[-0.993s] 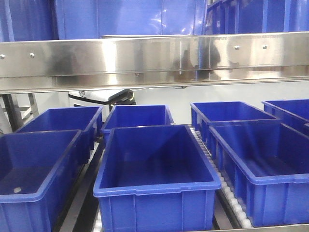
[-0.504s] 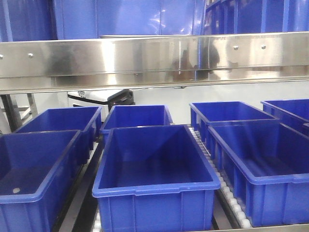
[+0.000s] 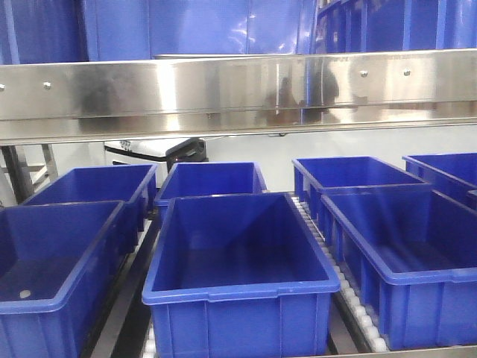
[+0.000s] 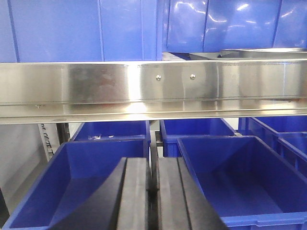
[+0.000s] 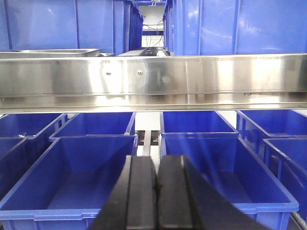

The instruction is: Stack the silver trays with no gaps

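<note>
Silver trays sit on the upper shelf, behind the steel rail. Their rims show in the left wrist view (image 4: 259, 52) at top right and in the right wrist view (image 5: 48, 51) at top left. A thin silver edge (image 3: 223, 54) shows above the rail in the front view. My left gripper (image 4: 152, 160) is shut and empty, hanging over the gap between two blue bins, well below the trays. My right gripper (image 5: 157, 158) is also shut and empty, over the gap between two blue bins. Neither gripper shows in the front view.
A wide steel rail (image 3: 238, 93) crosses every view at shelf height. Several open blue bins (image 3: 238, 253) stand in rows on roller tracks (image 3: 350, 298) below it. Tall blue panels stand behind the trays.
The front view has shifted very slightly, so the bins sit a touch further left than a second ago. Nothing else has moved.
</note>
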